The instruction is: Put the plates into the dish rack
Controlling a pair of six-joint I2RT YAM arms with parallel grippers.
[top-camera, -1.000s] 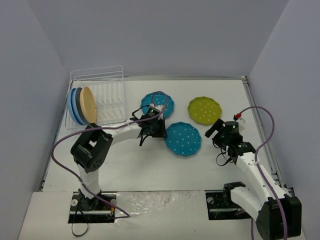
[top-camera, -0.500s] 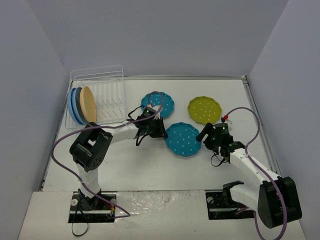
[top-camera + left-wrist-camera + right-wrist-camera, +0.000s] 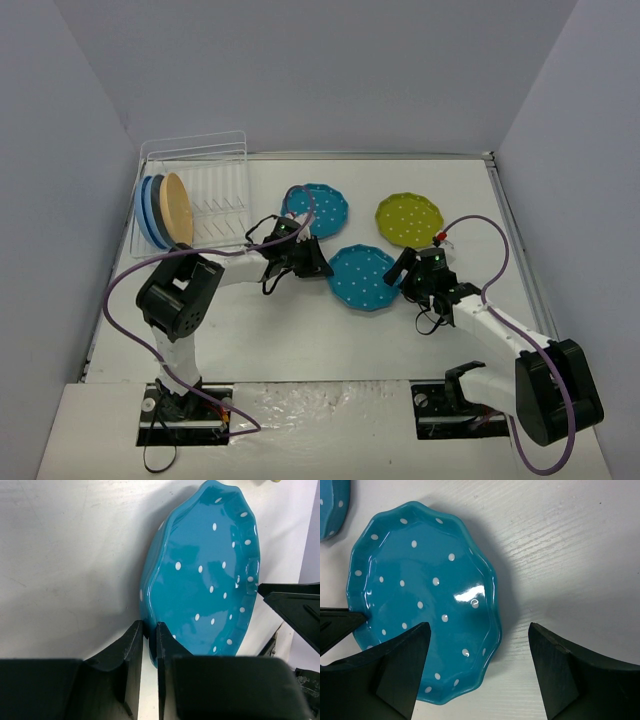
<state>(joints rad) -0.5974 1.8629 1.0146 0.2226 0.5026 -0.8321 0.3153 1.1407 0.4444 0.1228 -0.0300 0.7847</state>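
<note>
A teal white-dotted plate (image 3: 365,277) lies at mid table. My left gripper (image 3: 320,270) is shut on its left rim; in the left wrist view the two fingers (image 3: 135,645) pinch the scalloped edge of this plate (image 3: 210,575). My right gripper (image 3: 399,272) is open at the plate's right rim. In the right wrist view one finger is over the plate (image 3: 420,600) and the other over bare table, the gripper (image 3: 477,667) straddling the rim. A second teal plate (image 3: 318,208) and a lime green dotted plate (image 3: 409,219) lie further back. The white wire dish rack (image 3: 215,195) holds two light blue plates (image 3: 150,212), a dark grey-blue one and an orange-yellow one (image 3: 179,208).
Grey walls close the table in on three sides. The rack stands in the back left corner, its right slots bare. The second teal plate's edge shows in the right wrist view (image 3: 332,505). The right gripper's fingers show at the right of the left wrist view (image 3: 295,605).
My right gripper has moved left from near the lime green plate to the right rim of the near teal plate. My left gripper stays closed on that plate's left rim.
</note>
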